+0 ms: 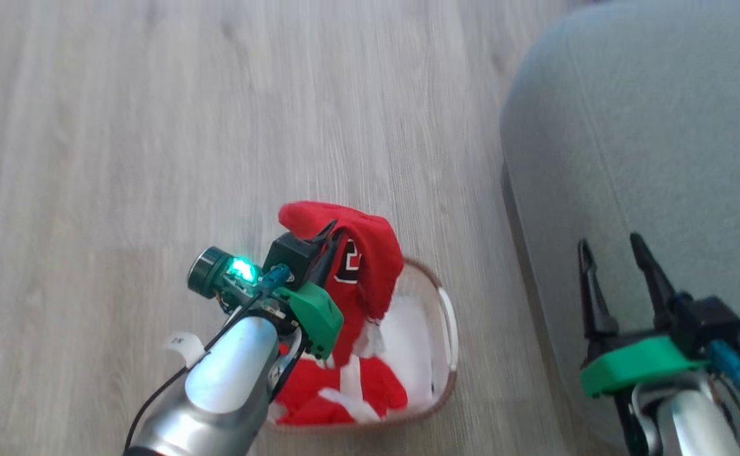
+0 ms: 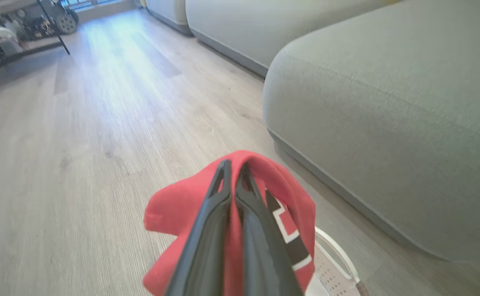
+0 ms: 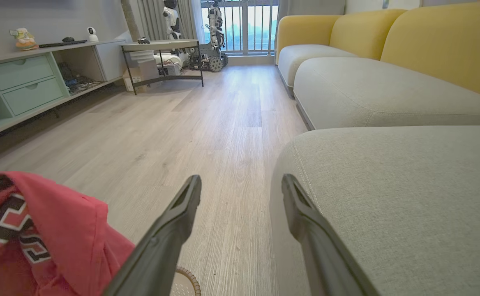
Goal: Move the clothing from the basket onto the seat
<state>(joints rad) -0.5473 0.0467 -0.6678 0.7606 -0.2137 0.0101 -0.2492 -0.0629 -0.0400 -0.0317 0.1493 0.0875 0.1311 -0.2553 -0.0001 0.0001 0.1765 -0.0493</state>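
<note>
Nearest the lens, the left gripper has its 2 dark fingers pressed together on a fold of the clothing, which drapes over them and hangs down toward the basket. That high pinch looks meant to lift the thin red fabric clear of the rim before carrying it across to the seat, just beside the basket. More red cloth with white stripes lies in the basket on a white liner. The right gripper hovers over the seat's edge, fingers apart and holding nothing, probably kept out of the way. Black-and-white lettering on the garment is folded and unreadable. A white tag on the left arm's cable is too small to read.
</note>
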